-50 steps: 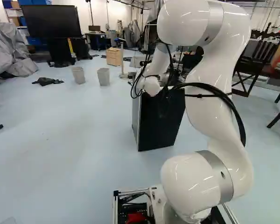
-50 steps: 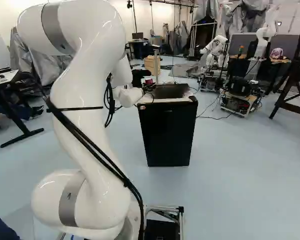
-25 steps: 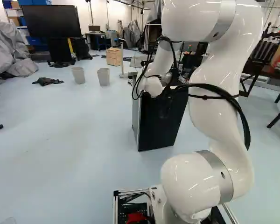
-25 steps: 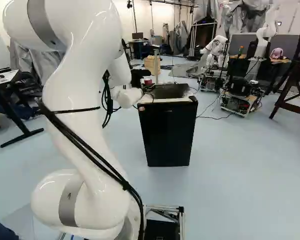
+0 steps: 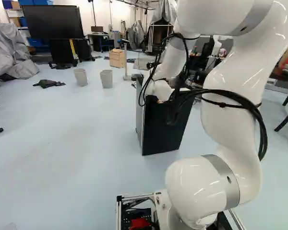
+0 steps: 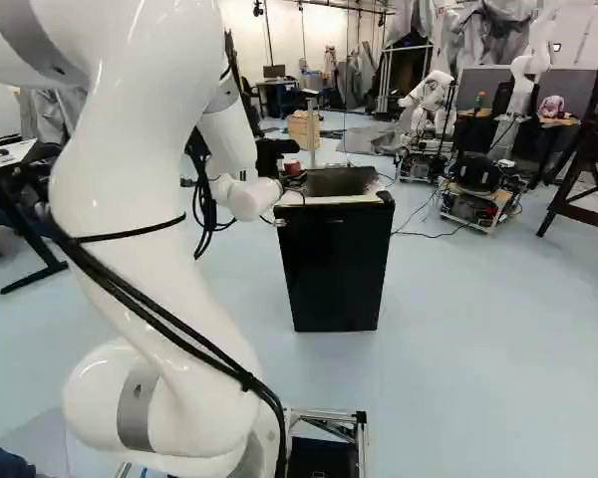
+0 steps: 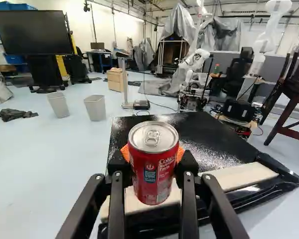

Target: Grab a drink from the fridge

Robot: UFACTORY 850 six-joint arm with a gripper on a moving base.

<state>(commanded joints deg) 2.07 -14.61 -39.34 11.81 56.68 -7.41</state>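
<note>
A red soda can (image 7: 152, 162) stood upright in the gripper (image 6: 291, 169) of a white robot arm (image 6: 145, 189); in the wrist view the gripper (image 7: 153, 162) was clamped on the can, one finger on each side, with orange pads (image 7: 180, 153) showing at the can's sides; the silver lid with its pull tab faced up, and white lettering showed on the can's side.

The arm rose from its joint at the foot of the base views, bent high overhead and reached down toward a small black fridge (image 6: 336, 269); black cables (image 5: 225, 96) looped beside the arm; in the wrist view the can appeared before the fridge's dark, glossy top, overlapping a pale strip (image 7: 239, 177) near the edge; whether the can touched the fridge could not be told.

The fridge stood upright on a pale blue floor (image 6: 458, 349); beyond it, in the wrist view, were two gray bins (image 7: 95, 108) side by side, a dark crumpled cloth (image 7: 14, 114), a light wooden cabinet (image 7: 115, 80) and a large black-screened display (image 7: 32, 32); at the upper right of the right base view stood another robot (image 6: 431, 100), white and mounted on a base, and nearer the right edge, a dark wooden chair (image 6: 588, 164).
</note>
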